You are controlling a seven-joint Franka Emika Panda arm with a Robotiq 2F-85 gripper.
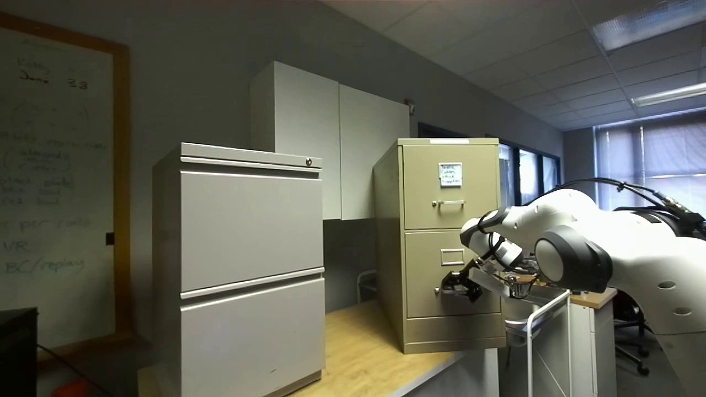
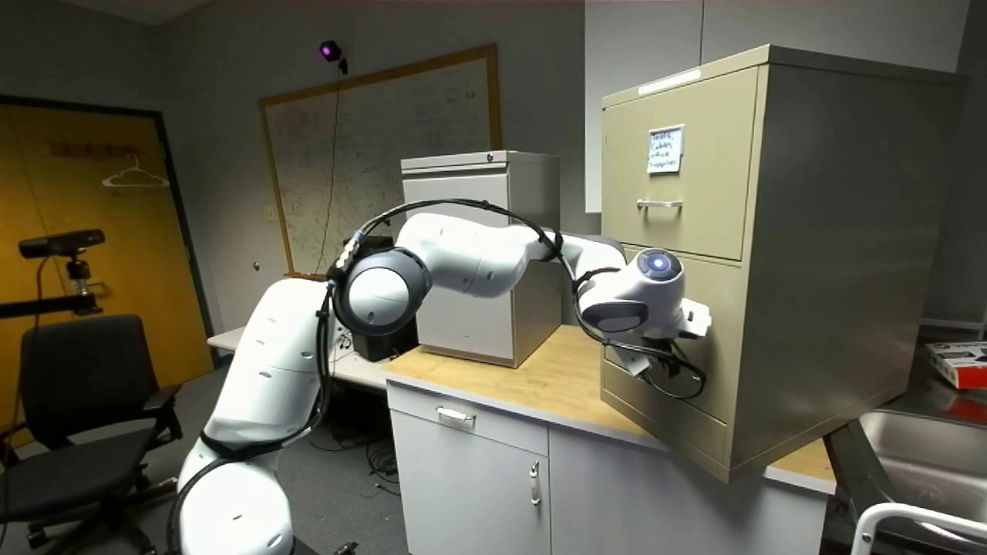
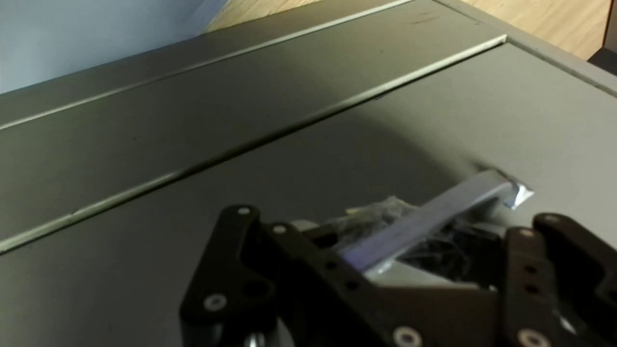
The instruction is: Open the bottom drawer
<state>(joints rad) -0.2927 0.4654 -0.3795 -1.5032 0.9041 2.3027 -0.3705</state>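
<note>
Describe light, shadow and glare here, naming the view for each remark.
In an exterior view, the window with pale blinds looks washed out; in an exterior view, the tall tan metal filing cabinet is darker on its side than its front; in the wrist view, shadow covers part of the tan metal bottom drawer, while a glint marks one end of its grey metal pull.

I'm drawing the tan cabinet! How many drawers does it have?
2: the labelled upper drawer and the bottom drawer below, partly behind the robot arm. No others look hidden.
</note>
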